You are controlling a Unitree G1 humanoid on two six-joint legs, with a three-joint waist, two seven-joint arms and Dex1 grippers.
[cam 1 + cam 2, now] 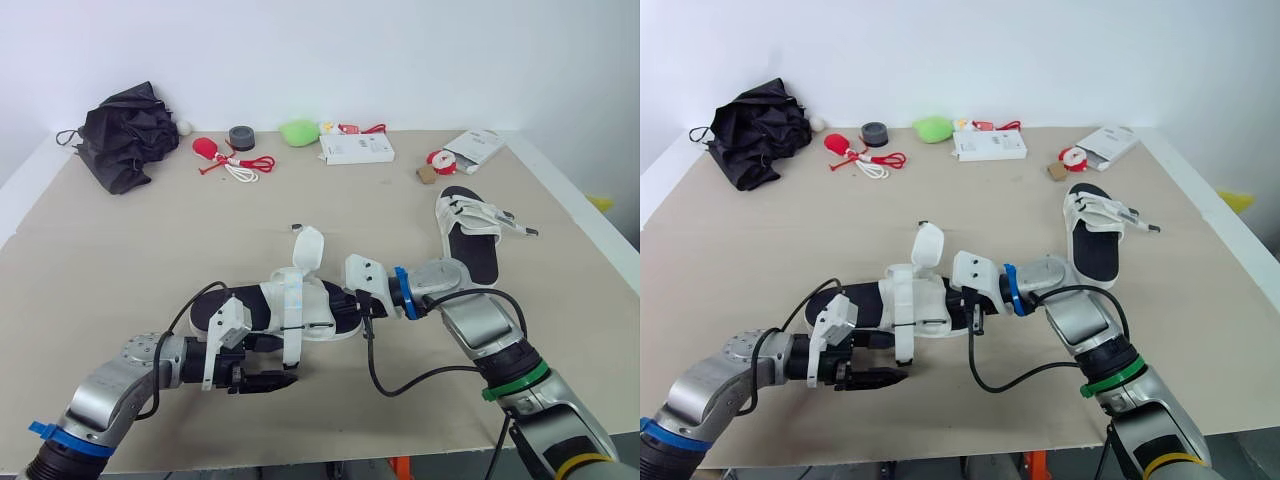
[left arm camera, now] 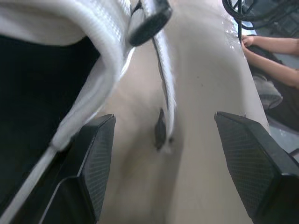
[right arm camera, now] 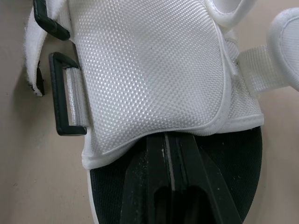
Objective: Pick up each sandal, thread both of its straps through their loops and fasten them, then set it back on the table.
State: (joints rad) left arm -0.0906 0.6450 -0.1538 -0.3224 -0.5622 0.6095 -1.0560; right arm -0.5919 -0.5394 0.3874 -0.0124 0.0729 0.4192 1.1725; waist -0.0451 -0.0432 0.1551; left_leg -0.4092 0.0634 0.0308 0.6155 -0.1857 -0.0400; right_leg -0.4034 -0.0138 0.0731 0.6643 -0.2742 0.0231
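The left gripper (image 1: 280,381) hung released beside the near sandal (image 1: 298,300) on the tabletop (image 1: 140,250). The right gripper (image 1: 368,304), resting on its footbed, seemed clenched shut, its fingertips hidden under the white upper. The far sandal (image 1: 470,236) lay beyond, apart.

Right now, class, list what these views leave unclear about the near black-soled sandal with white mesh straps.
- Right gripper: shut; tips hidden under near sandal's white mesh upper, right wrist view.
- Sandal's near side: behind open left gripper, eye views.
- Flat white box: lettering too small, eye views.
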